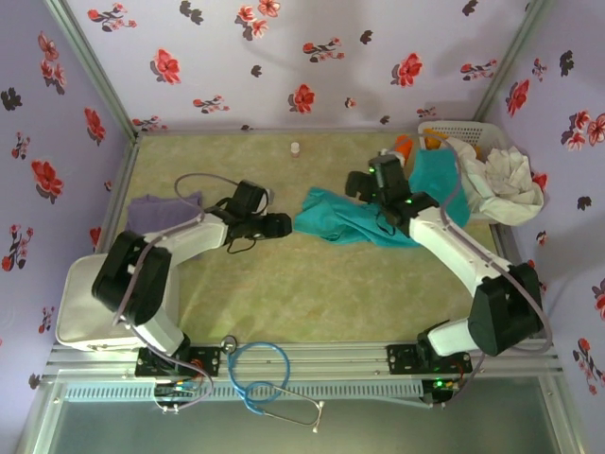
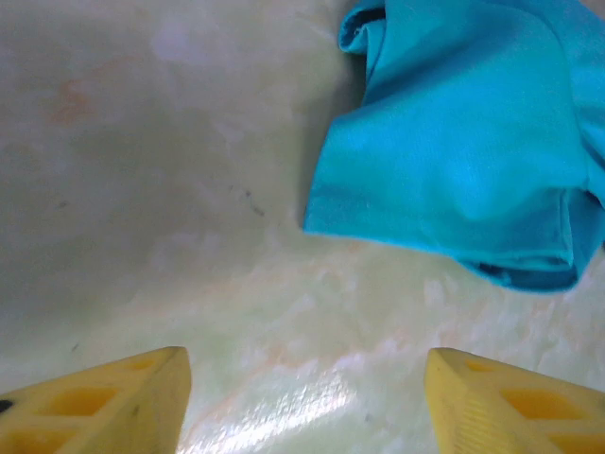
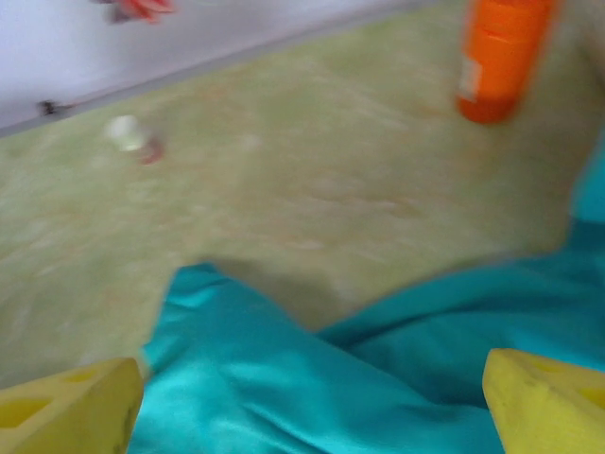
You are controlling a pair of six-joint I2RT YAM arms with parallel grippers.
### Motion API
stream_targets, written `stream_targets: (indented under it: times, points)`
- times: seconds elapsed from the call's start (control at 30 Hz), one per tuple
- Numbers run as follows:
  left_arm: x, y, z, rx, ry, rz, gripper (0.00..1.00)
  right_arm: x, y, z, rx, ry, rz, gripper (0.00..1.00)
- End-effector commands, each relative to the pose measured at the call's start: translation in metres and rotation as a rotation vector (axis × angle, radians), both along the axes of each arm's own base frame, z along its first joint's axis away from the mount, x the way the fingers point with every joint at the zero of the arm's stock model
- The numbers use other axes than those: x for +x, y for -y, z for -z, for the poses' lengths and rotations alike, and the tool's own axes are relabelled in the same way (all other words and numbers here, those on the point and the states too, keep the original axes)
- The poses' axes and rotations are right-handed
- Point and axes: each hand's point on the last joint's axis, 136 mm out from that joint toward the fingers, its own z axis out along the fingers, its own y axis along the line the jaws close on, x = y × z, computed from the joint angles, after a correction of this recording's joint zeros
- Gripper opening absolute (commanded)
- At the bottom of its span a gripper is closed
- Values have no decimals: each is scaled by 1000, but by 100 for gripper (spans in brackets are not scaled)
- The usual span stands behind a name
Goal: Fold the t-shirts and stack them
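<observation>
— Teal t-shirt (image 1: 336, 222): position relative to the white lattice basket (image 1: 473, 130)?

— Crumpled on the green worktop (image 1: 312, 293), just left of the basket. One end reaches up toward the basket's near-left corner; the other spreads away to the left. Not folded.

— Right tool (image 1: 359, 186)?

— Over the teal t-shirt, a short way left of the basket. Its wrist view shows the yellow fingers (image 3: 66, 407) set wide, with teal cloth lying below and between them. Nothing gripped.

— Left tool (image 1: 282, 225)?

— Further left of the basket, just past the shirt's leftmost edge. It stands wide over bare worktop and is empty. The shirt's edge lies ahead of it, apart from the fingers.

— Other garments?

— Purple t-shirt (image 1: 161, 210), lying low on the worktop, well left of the basket at the worktop's left edge. Off-white cloth (image 1: 506, 180) bundled in the basket, hanging over its near rim.

— Other items?

— Orange container (image 1: 404, 147), upright, just left of the basket and behind the teal shirt. Small white object (image 1: 295, 148), well left of the basket near the back wall; too small to identify.
</observation>
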Motion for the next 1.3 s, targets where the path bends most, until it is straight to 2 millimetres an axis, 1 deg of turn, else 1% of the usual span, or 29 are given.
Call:
stream_targets:
  times: [0.0, 0.1, 0.13, 0.23, 0.37, 0.47, 0.53, 0.57, 0.67, 0.77, 0.83, 0.87, 1.07, 1.17, 1.27]
  points:
    - [23, 23, -2, -56, 17, -1, 61, -19, 26, 12, 76, -59, 102, 92]
    - [32, 34, 10, -61, -16, -2, 56, -27, 39, 8, 51, -46, 123, 92]
    - [34, 39, 14, -62, -25, 2, 56, -30, 42, 6, 42, -41, 128, 92]
    - [37, 50, 23, -54, -54, 3, 50, -35, 52, 3, 19, -32, 150, 92]
    - [32, 62, 37, -16, -96, 21, 46, -41, 62, 1, 13, -22, 186, 92]
    - [25, 65, 49, 31, -116, 36, 46, -42, 69, 1, 5, -16, 205, 92]
    - [20, 63, 57, 59, -133, 42, 42, -42, 72, 0, 4, -13, 218, 92]
    - [19, 62, 59, 71, -135, 43, 38, -42, 74, 0, 3, -13, 224, 92]
    - [17, 53, 63, 124, -127, 44, 21, -40, 80, -4, -3, -3, 243, 92]
    - [18, 45, 58, 154, -111, 47, 8, -38, 88, -7, -23, 3, 281, 91]
    - [19, 38, 53, 164, -104, 45, 1, -37, 92, -7, -25, -2, 297, 90]
    - [20, 33, 50, 166, -101, 37, 0, -37, 93, -6, -25, -3, 299, 90]
    - [21, -4, 30, 180, -95, 1, 0, -37, 93, -2, -19, -8, 294, 89]
    - [19, -23, 15, 188, -88, -11, 0, -36, 92, 0, -17, -14, 293, 89]
    - [16, -42, -4, 192, -71, -29, 0, -34, 92, 0, -18, -15, 294, 89]
